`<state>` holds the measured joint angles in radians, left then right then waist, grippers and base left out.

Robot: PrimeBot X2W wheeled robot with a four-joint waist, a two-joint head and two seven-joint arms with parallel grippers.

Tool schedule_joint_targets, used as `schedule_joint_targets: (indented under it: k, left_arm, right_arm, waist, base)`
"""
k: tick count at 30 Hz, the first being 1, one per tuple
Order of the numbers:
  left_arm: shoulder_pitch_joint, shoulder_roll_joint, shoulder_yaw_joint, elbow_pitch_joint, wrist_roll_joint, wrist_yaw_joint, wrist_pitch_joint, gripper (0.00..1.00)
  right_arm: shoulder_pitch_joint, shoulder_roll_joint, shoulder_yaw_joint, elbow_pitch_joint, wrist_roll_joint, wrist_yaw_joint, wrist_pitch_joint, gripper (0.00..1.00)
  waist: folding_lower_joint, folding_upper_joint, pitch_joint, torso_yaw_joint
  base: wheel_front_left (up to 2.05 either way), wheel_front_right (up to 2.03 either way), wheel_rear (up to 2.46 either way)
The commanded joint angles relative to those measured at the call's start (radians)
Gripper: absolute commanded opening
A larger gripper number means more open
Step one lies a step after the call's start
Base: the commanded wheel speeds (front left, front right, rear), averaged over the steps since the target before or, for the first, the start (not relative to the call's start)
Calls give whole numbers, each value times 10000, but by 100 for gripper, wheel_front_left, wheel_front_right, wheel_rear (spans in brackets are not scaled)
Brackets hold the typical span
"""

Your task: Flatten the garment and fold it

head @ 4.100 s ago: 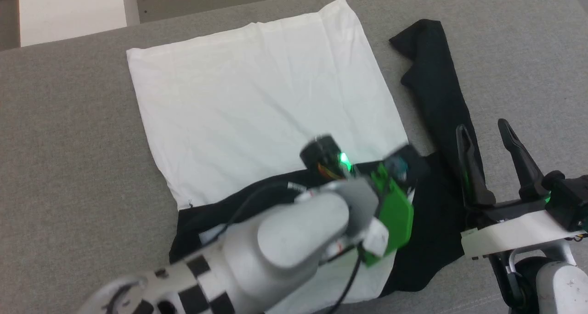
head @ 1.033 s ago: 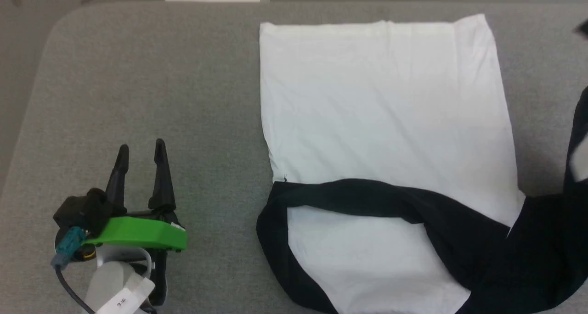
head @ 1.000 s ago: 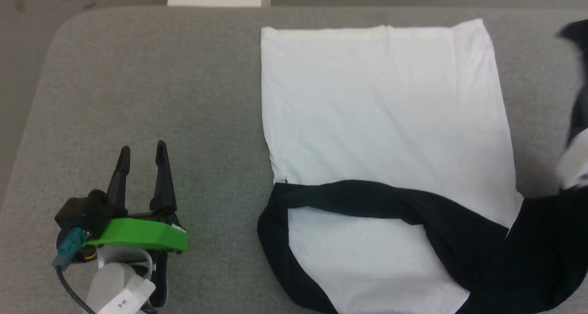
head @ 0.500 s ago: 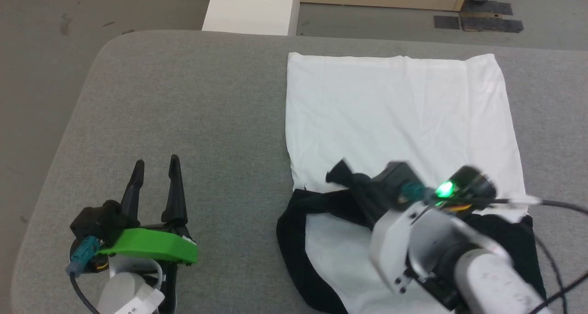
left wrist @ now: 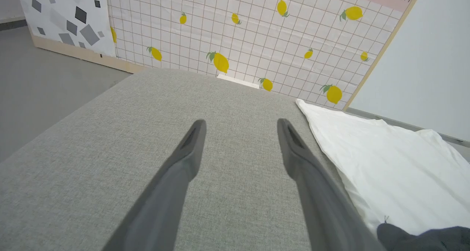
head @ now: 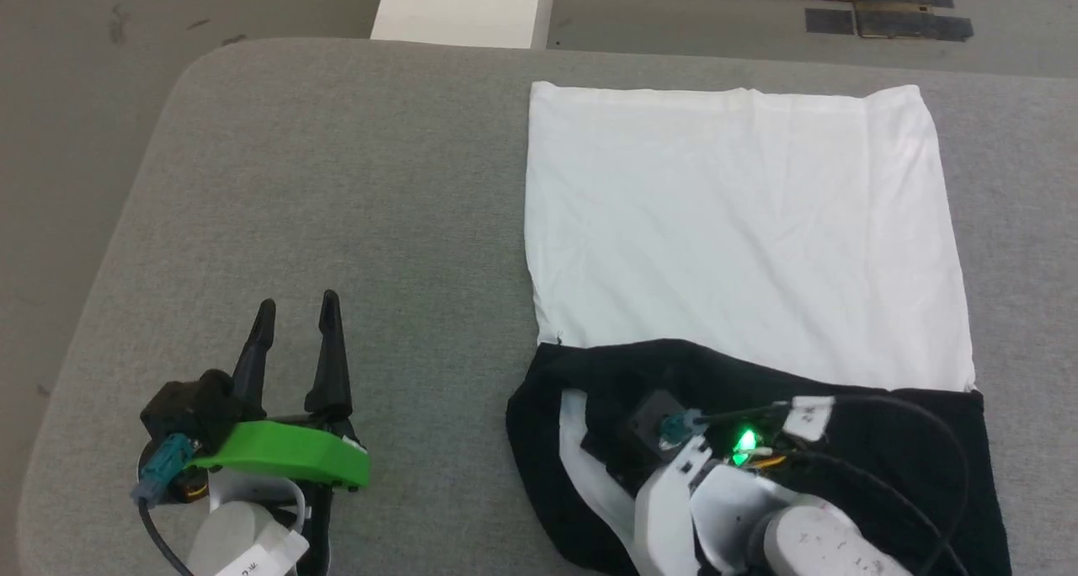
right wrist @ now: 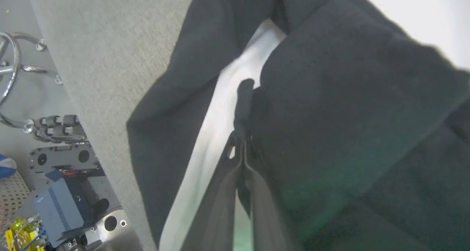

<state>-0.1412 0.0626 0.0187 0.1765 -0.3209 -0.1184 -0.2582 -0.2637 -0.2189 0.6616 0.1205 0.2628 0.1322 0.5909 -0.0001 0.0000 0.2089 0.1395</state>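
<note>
The garment (head: 741, 222) lies on the grey padded table (head: 337, 180), its white body spread flat toward the far side. Its black sleeves and shoulders (head: 893, 424) lie folded across the near end. My right gripper (right wrist: 241, 133) is shut on black sleeve fabric, low over a strip of white cloth; in the head view its wrist (head: 724, 475) hangs over that black part and hides the fingers. My left gripper (head: 295, 311) rests open to the left of the garment, with nothing between its fingers (left wrist: 191, 148). The garment's white edge (left wrist: 385, 170) lies to their right.
A white block (head: 463, 8) stands past the table's far edge. The table's rounded left edge (head: 109, 222) drops to the floor. A lemon-print wall panel (left wrist: 238, 34) stands beyond the table. Metal hardware and a blue box (right wrist: 58, 203) sit below the near table edge.
My right arm has brought the black sleeve leftward across the garment's near end and come down low over it. The head camera has shifted. The left gripper has moved left off the garment and opened.
</note>
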Motion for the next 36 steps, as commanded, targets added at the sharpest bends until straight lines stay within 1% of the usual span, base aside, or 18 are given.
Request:
schedule_joint_targets:
  k: [1, 3, 6, 7, 10, 13, 16, 17, 18, 19, 23, 27, 29, 34, 36]
  left_arm:
    - [-64, -43, 1, 31, 73, -50, -36, 100]
    - [-90, 10, -48, 76, 107, -60, -36, 100]
    - [-202, 179, -154, 168, 111, -75, -30, 100]
    - [-309, 296, -237, 193, 106, -83, 31, 100]
    - [-685, 617, -412, 181, 33, -98, 291, 100]
    - [-1305, 979, -617, 148, -171, -110, 721, 100]
    - [-2038, 1430, -915, 176, -271, -116, 1244, 100]
    - [-2501, 1685, -1111, 208, -426, -118, 1522, 100]
    - [-2745, 1821, -1196, 250, -527, -118, 1687, 100]
    - [-3270, 2147, -1387, 340, -685, -119, 2020, 100]
    - [-4988, 3102, -1924, 642, -1306, -120, 3148, 100]
    - [-6707, 4140, -2711, 998, -1615, -121, 4373, 100]
    - [-7468, 4550, -3010, 1220, -1770, -121, 4986, 100]
    - [-8847, 5120, -3482, 1723, -2357, -122, 6559, 100]
    - [-9193, 5230, -3517, 1959, -2500, -121, 7131, 100]
  right_arm:
    - [31, 12, -191, -129, 162, -15, -209, 100]
    - [140, 87, -637, -470, 359, -15, -621, 100]
    - [385, 269, -1628, -1214, 406, -15, -1460, 100]
    - [552, 427, -2245, -1594, 362, -15, -1936, 100]
    - [861, 744, -3440, -2378, 156, -15, -3013, 100]
    - [1111, 989, -4507, -2752, -155, -15, -3864, 100]
    - [1208, 1141, -5157, -2806, -373, -15, -4278, 100]
    - [1194, 1199, -5382, -2803, -462, -15, -4449, 100]
    - [1175, 1232, -5474, -2794, -479, -15, -4529, 100]
    - [1112, 1290, -5632, -2768, -512, -15, -4679, 100]
    - [807, 1447, -6024, -2696, -536, -15, -5095, 100]
    - [441, 1580, -6357, -2676, -497, -15, -5541, 100]
    - [240, 1625, -6443, -2644, -456, -15, -5764, 100]
    - [-160, 1675, -6498, -2495, -362, -15, -6281, 100]
    - [-240, 1680, -6461, -2408, -283, -15, -6439, 100]
  waist:
    - [1, 0, -60, -121]
    - [1, 0, -115, -240]
    - [1, 0, -158, -467]
    - [1, 0, -150, -597]
    - [1, 0, -31, -946]
    - [1, 0, 225, -1318]
    - [1, 0, 589, -1619]
    - [1, 0, 825, -1763]
    - [1, 0, 950, -1842]
    - [1, 0, 1207, -1999]
    - [1, 0, 2079, -2494]
    - [1, 0, 2896, -2948]
    - [1, 0, 3283, -3196]
    - [1, 0, 4045, -3727]
    - [1, 0, 4246, -3873]
  base:
    - [0, 0, 0]
    - [0, 0, 0]
    - [0, 0, 0]
    - [0, 0, 0]
    - [0, 0, 0]
    - [0, 0, 0]
    - [0, 0, 0]
    - [0, 0, 0]
    - [0, 0, 0]
    - [0, 0, 0]
    - [0, 0, 0]
    - [0, 0, 0]
    - [0, 0, 0]
    - [0, 0, 0]
    - [0, 0, 0]
